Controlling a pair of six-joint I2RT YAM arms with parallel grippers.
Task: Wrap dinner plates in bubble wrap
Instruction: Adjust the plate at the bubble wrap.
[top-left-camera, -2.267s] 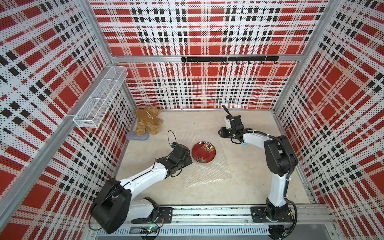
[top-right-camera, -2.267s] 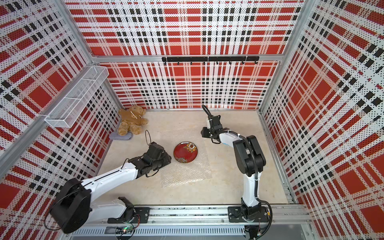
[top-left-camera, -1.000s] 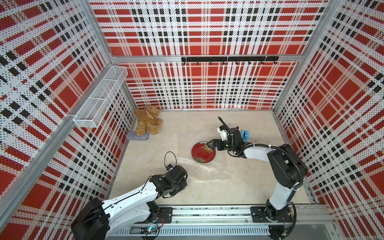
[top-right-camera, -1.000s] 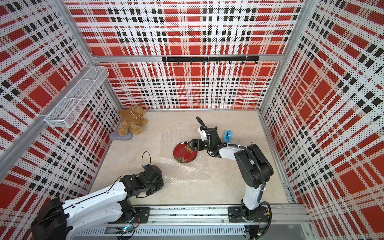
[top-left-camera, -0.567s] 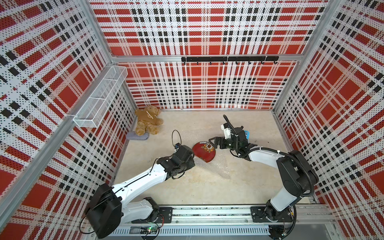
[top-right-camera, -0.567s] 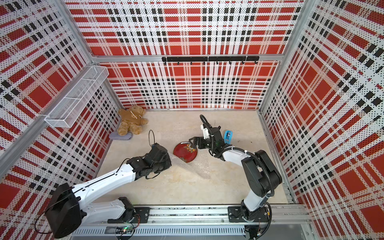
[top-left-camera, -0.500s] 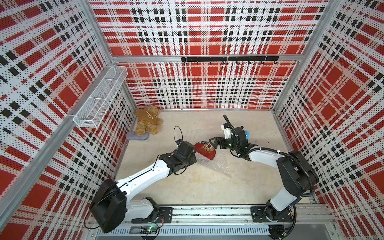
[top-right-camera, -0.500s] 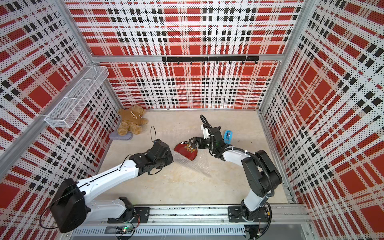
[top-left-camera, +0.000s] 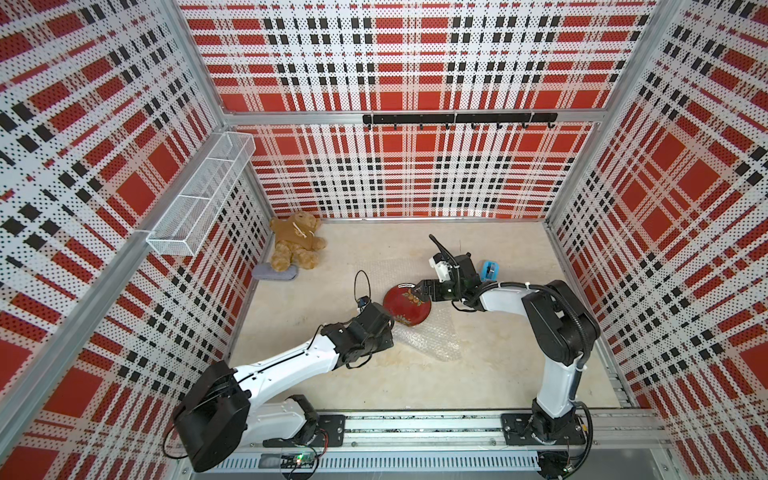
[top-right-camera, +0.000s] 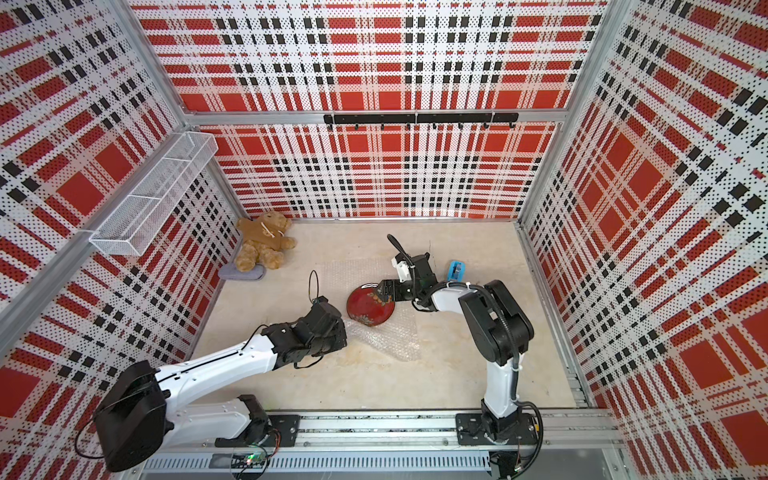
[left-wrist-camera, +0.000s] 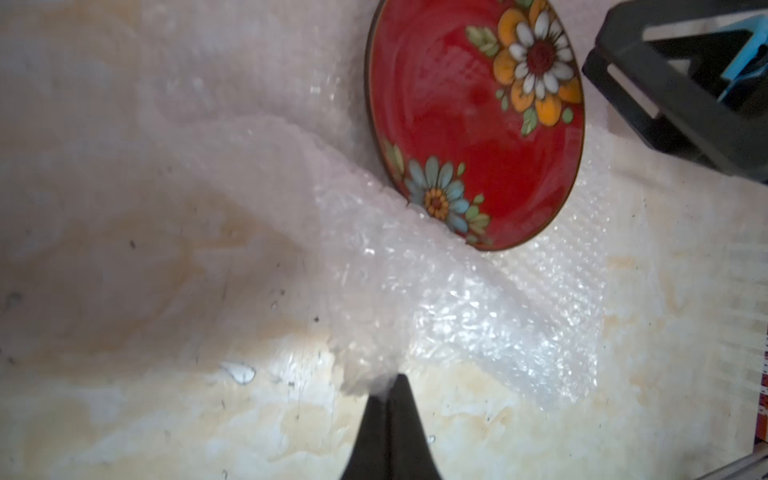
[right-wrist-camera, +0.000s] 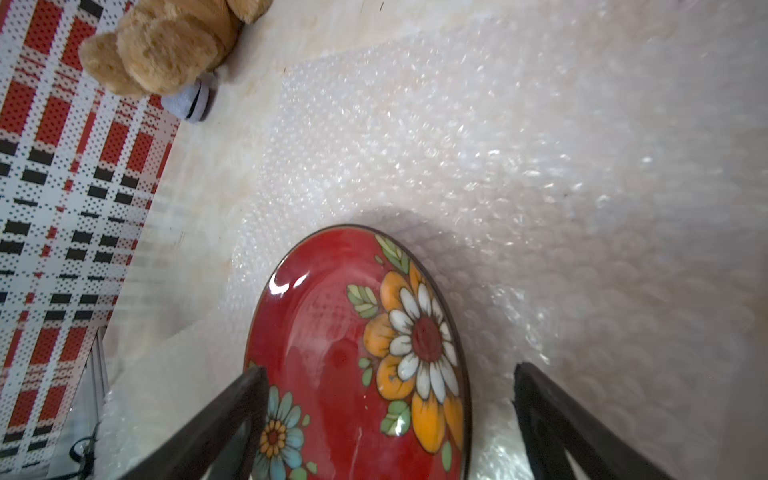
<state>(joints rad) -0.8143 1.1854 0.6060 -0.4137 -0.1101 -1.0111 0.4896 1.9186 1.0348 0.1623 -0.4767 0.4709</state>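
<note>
Your left jaws closed on a wrap corner, plate just ahead of them, your right jaws open, plate edge between them, wrap beneath.

**Reds, creams and flowers**

The round glossy red plate has a dark rim, an orange-and-white daisy, a blue daisy and green leaves. The clear bubble wrap sheet is dotted and glints white. The counter is mottled cream; the perforated walls are red-white-black plaid.
</note>
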